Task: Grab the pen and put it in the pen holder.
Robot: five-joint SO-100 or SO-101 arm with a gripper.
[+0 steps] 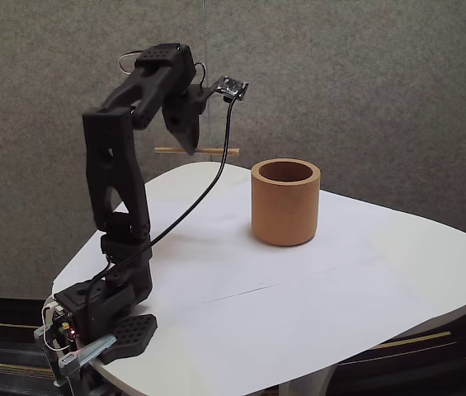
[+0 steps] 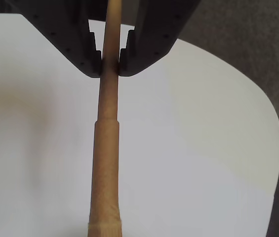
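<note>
The pen (image 1: 197, 151), clamped horizontal in the closed gripper (image 2: 110, 66), should be tilted upright above the pen holder (image 1: 286, 202) before release.

The jaws (image 1: 190, 147) clamp the pen (image 1: 208, 151) level, high above the white desk (image 1: 298, 305). The pen holder (image 1: 285, 202) stands upright on the desk, below and right of the jaws.

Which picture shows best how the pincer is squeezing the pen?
The wrist view: the pincer is closed on the pen up close, both fingers pressing its sides. The fixed view shows the pen small, held level above the table's far edge.
</note>
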